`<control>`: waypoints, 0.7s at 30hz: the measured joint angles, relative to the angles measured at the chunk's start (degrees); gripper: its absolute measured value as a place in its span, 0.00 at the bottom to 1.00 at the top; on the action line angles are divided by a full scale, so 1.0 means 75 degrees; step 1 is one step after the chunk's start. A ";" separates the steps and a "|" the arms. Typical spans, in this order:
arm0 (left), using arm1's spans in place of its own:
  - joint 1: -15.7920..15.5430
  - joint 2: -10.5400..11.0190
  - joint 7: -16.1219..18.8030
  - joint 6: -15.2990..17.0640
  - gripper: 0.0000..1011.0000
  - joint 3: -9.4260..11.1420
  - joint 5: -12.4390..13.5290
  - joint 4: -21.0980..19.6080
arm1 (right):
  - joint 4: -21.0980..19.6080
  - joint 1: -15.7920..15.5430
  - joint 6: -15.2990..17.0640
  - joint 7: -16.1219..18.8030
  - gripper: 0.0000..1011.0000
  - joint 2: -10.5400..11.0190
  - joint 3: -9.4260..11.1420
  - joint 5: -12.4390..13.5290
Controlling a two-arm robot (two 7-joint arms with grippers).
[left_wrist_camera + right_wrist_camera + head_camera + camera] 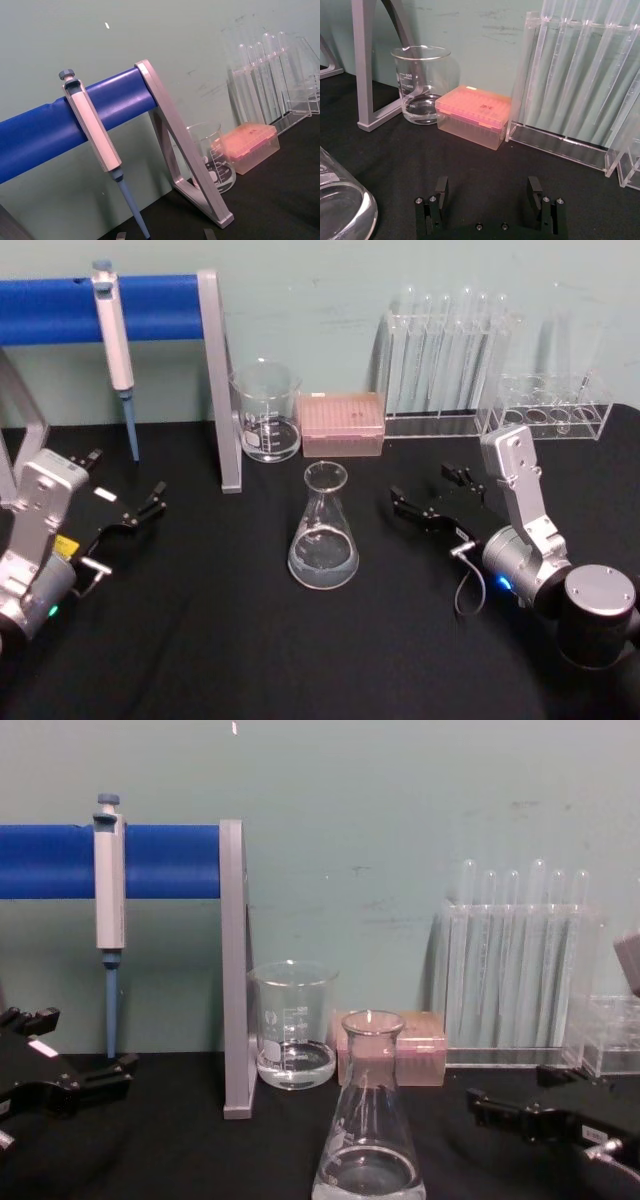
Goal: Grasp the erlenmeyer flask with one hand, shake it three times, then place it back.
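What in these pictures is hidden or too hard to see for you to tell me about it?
- Erlenmeyer flask: in the chest view its base is cut off by the bottom edge; the right wrist view shows just a slice at the corner.
- Beaker: its printed scale is too small to read in the head view.
- Pipette: in the left wrist view its tip runs off the bottom edge.
- Left gripper: its far finger is hard to separate from the black table.

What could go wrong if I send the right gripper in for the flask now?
1. The erlenmeyer flask holds clear liquid and has an open mouth; hard shaking could slosh it out.
2. The right gripper is open beside the flask; a grip on the sloped glass wall might slip, so the neck looks safer.
3. The beaker and pink tip box stand just behind; a wide swing may hit them.
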 joint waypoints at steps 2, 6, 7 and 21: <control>0.0000 0.0000 0.0000 0.0000 0.99 0.0000 0.0000 0.0000 | 0.0000 0.0002 -0.0001 0.0002 0.99 0.0003 0.0000 0.0001; 0.0000 0.0000 0.0000 0.0000 0.99 0.0000 0.0000 0.0000 | -0.0004 0.0002 -0.0006 0.0007 0.99 0.0005 0.0000 0.0003; -0.0001 0.0000 0.0000 0.0000 0.99 0.0001 0.0000 0.0000 | -0.0005 0.0002 -0.0007 0.0007 0.99 0.0005 0.0000 0.0003; -0.0001 0.0000 0.0000 0.0000 0.99 0.0000 0.0000 0.0000 | -0.0016 0.0002 -0.0018 0.0017 0.99 0.0014 -0.0008 0.0023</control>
